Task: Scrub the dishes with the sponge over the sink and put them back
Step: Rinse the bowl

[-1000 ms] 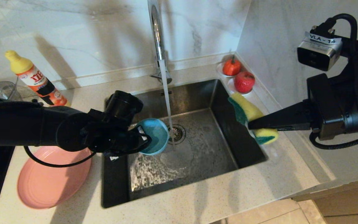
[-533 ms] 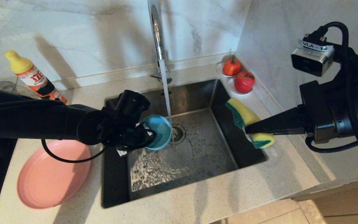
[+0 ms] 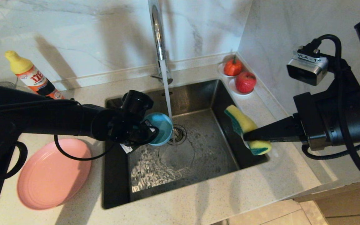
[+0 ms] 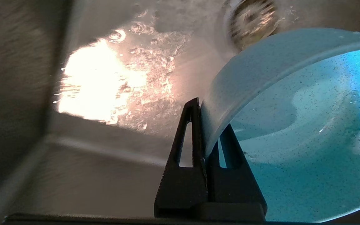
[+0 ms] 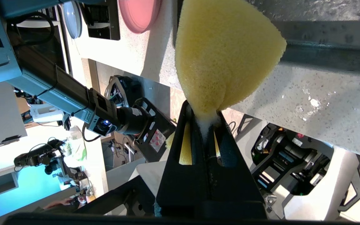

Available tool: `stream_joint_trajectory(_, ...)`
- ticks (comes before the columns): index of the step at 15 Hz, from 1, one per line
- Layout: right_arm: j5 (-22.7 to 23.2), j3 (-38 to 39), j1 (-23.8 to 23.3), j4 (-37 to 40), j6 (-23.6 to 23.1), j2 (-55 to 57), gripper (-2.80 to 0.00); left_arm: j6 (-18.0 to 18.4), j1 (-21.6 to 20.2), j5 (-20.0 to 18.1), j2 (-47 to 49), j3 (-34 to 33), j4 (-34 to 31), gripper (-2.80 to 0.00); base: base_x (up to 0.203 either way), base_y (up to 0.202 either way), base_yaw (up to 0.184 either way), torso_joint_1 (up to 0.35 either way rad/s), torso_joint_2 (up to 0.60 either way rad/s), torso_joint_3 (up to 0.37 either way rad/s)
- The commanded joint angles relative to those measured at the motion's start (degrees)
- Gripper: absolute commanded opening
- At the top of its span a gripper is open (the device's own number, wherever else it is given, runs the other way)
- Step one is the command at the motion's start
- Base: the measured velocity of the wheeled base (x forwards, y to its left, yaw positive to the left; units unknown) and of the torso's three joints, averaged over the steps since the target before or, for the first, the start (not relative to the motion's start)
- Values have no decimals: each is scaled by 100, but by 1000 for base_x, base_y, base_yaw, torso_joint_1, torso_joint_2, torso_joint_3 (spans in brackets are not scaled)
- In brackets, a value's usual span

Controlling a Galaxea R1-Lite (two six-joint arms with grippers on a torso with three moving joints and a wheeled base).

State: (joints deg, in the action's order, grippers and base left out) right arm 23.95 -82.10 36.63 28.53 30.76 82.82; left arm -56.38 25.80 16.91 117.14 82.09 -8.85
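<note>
Teal bowl point(image 3: 159, 132) rim clamped in my left tool point(image 3: 150, 135), held tilted over sink point(image 3: 217, 93), just beside water stream. My right tool point(image 3: 248, 136) clamped on yellow sponge point(image 3: 244, 123) at sink's right edge; bowl lies leftward across drain. Pink plate point(image 3: 53, 175) waits on tabletop.
</note>
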Motion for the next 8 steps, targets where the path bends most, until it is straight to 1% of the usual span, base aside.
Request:
stream_joint_trajectory(1,5,89,2,13,18,-47,-280,-132,-11,-87,72,261,-2,-280,0,0,0,0,0,0)
stream_joint_trajectory(5,5,98,-7,13,18,-91,-280,-172,-4,-93,156,469,-10,-280,0,0,0,0,0,0)
stream_joint_trajectory(8,-4,80,-7,13,1,-178,-280,-171,-4,-83,301,501,-21,-280,0,0,0,0,0,0)
